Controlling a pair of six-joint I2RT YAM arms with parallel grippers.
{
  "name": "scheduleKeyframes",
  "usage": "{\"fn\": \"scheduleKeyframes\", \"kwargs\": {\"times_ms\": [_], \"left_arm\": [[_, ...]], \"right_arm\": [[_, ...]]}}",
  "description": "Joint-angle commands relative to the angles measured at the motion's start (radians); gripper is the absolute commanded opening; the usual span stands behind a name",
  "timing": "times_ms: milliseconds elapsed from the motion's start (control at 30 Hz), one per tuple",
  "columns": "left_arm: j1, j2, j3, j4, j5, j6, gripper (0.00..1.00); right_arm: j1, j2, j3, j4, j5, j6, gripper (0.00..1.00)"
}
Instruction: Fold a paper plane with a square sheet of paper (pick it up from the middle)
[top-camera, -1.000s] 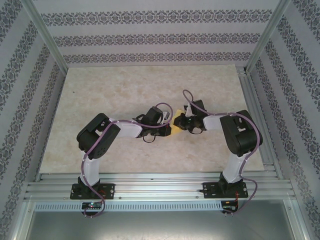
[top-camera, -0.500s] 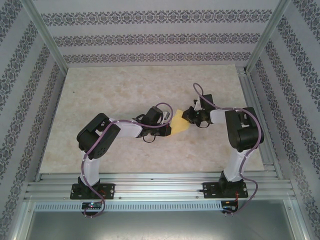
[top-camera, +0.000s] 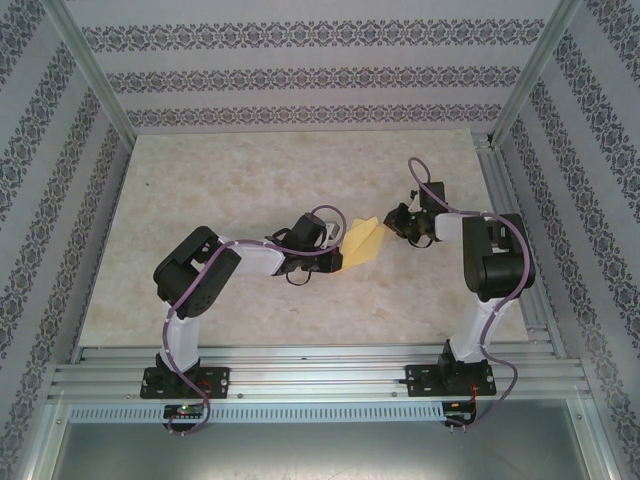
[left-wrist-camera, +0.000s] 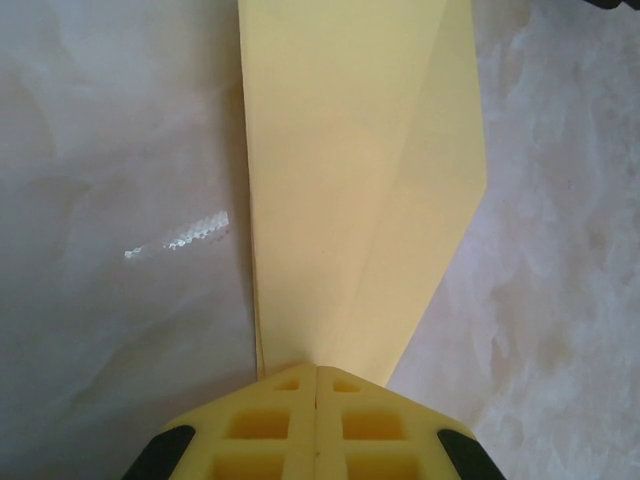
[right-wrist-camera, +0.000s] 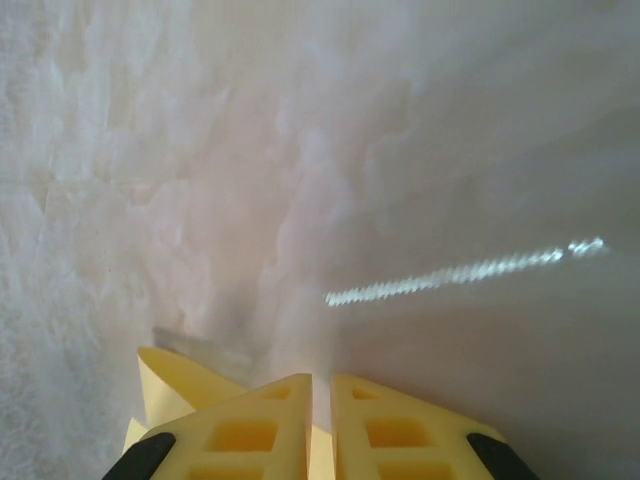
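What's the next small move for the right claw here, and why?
Probably open the right claw slightly and move it back left onto the paper plane. The left claw is clamped shut on the plane's end, so the plane looks secured, while the right claw, nearly closed, sits right beside one corner of it.

top camera looks down from behind; both wrist cameras face the shared table (top-camera: 250, 180) closely.
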Motion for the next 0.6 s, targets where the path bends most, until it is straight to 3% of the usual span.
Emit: {"fn": "scheduleKeyframes", "kwargs": {"times_ms": [0, 233, 367, 567], "left_arm": [[-0.012, 0.050, -0.039, -0.210, -0.043, 0.030, 0.03], [-0.021, 0.053, -0.021, -0.209, -0.021, 0.057, 0.03], [-0.023, 0.058, -0.013, -0.219, -0.025, 0.065, 0.03], [-0.023, 0.059, -0.010, -0.236, -0.032, 0.067, 0.03]], "right_arm": [[-0.008, -0.079, 0.026, -0.023, 0.042, -0.025, 0.15], [0.115, -0.189, -0.032, -0.017, -0.005, -0.015, 0.16], [0.183, -0.153, -0.053, 0.015, -0.024, 0.025, 0.15], [0.207, -0.042, -0.022, 0.023, -0.074, 0.037, 0.13]]}}
